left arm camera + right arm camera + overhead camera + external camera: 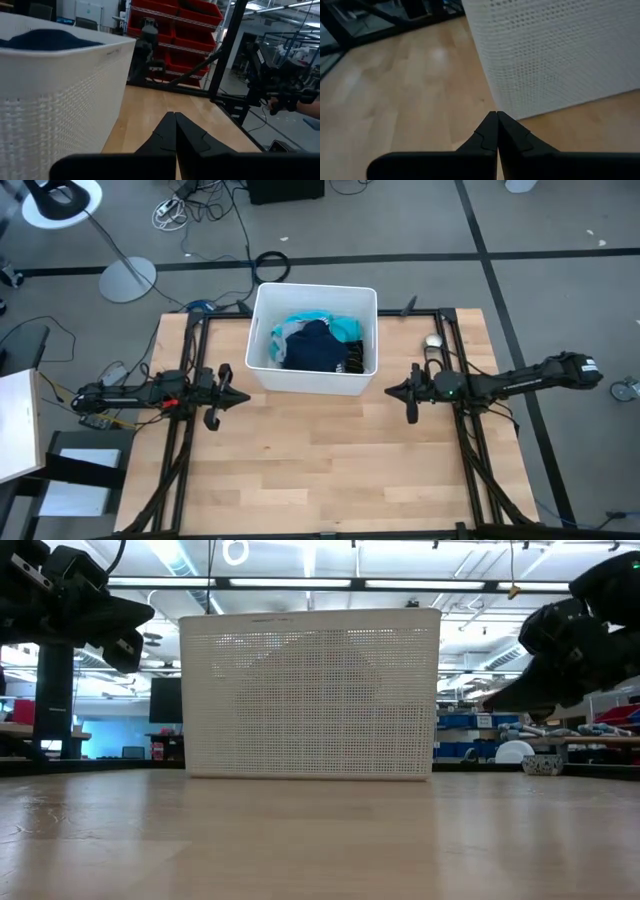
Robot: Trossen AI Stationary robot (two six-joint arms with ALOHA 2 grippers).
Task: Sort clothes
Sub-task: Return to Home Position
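The clothes lie piled inside the white bin [262, 330] at the table's far middle: a dark navy garment with white print [318, 350] on top, a teal shirt [345, 328] and a grey piece [280, 336] beside it. The navy cloth also shows over the bin's rim in the left wrist view [45, 39]. My left gripper [243, 397] is shut and empty, left of the bin's near corner. My right gripper [391, 391] is shut and empty, right of the bin's near corner. The socks are hidden.
The bin's perforated wall [310, 695] fills the middle of the low view. A small grey object [433, 340] lies at the table's far right. Bare wood [320, 460] stretches from the bin to the near edge. Cables and a lamp base lie on the floor beyond.
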